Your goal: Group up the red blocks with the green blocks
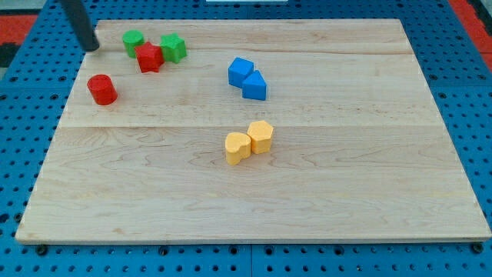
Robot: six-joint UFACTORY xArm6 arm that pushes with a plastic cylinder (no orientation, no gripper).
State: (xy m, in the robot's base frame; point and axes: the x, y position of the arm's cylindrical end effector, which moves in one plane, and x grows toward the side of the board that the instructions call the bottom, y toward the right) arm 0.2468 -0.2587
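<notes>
no gripper to clench or release on this arm, so nothing held: just a rod ending in my tip (91, 47), set down on the table (323, 208) near its top-left corner in the view. sits to the view's left of the green cylinder (133, 40), apart from it, and above the red cylinder (101, 89), touching neither.

judged from the layout, partly done. red block (148, 58) already tucked between the green cylinder and the green block (174, 48), touching or all but touching both. red cylinder left on its own, toward the view's lower left of that cluster, near but clearly apart. blue blocks (240, 71) and yellow blocks (260, 137) well apart, toward the middle of the table, out of the way.

step in hand: bringing in that last red piece. next move probably calls for swinging down along the view's left of the red cylinder without clipping it, getting behind its lower-left side, then pushing up and to the view's right toward the cluster. worth keeping the push centred, since a round piece is likely to slip off the rod sideways.
</notes>
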